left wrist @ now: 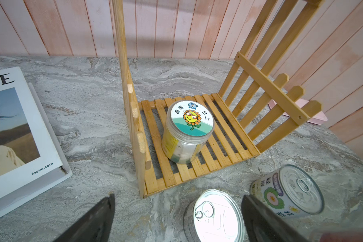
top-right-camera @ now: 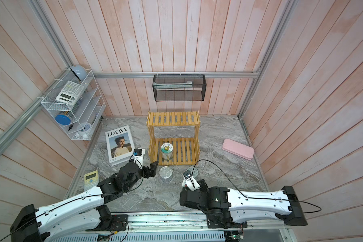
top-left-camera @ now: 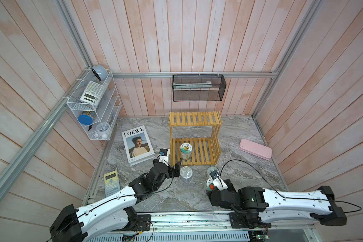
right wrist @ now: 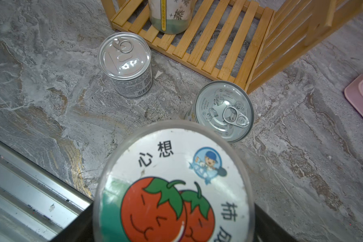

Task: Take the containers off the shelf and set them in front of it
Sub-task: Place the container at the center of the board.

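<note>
In front of shelf [top-left-camera: 194, 119] | left gripper [left wrist: 178, 199] wide open, empty | right gripper [right wrist: 173, 207] grasps tomato jar [right wrist: 176, 167], axis vertical, lid up

The slatted wooden shelf [top-left-camera: 194, 119] is honey-yellow, the marbled tabletop [top-left-camera: 176, 197] grey veined white and tan, the sunflower-lidded clear round jar [left wrist: 192, 117] topped white, teal and yellow-orange, the tomato-lidded clear round jar [right wrist: 172, 188] white, red and green, the barcode-labelled round tin can [right wrist: 125, 56] and flower-labelled round tin can [left wrist: 289, 192] silver, the flat plastic case [top-left-camera: 255, 149] pink.

Sunflower jar [left wrist: 188, 125] shelved; tomato jar [right wrist: 172, 188] gripped
</note>
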Controlling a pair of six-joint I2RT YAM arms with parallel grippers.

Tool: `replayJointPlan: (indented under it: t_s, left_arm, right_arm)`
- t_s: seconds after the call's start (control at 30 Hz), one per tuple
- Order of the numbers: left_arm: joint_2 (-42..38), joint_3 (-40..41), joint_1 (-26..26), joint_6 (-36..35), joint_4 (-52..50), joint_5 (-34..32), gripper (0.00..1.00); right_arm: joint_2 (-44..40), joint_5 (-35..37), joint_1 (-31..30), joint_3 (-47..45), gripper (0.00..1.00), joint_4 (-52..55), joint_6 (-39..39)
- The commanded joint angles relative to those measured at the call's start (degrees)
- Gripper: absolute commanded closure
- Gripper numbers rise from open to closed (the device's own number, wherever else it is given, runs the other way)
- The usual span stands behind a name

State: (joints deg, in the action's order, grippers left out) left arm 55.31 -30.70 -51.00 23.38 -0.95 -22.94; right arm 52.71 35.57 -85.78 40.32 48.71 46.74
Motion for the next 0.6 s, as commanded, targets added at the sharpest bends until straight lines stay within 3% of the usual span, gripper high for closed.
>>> replayJointPlan:
  t_s: [0.0, 0.57]
  left_arm:
    - [-0.91, -1.91, 0.25, -0.39, -1.49, -0.58, 0.0]
    - [-1.36, -1.28, 0.2, 1.23, -2.15, 1.23, 0.0]
  right_arm:
    - [0.1, 2.99, -1.02, -1.96, 0.42, -0.61, 3.87]
    - [-1.94, 3.06, -1.32, -12.64, 0.39, -9.39, 7.29]
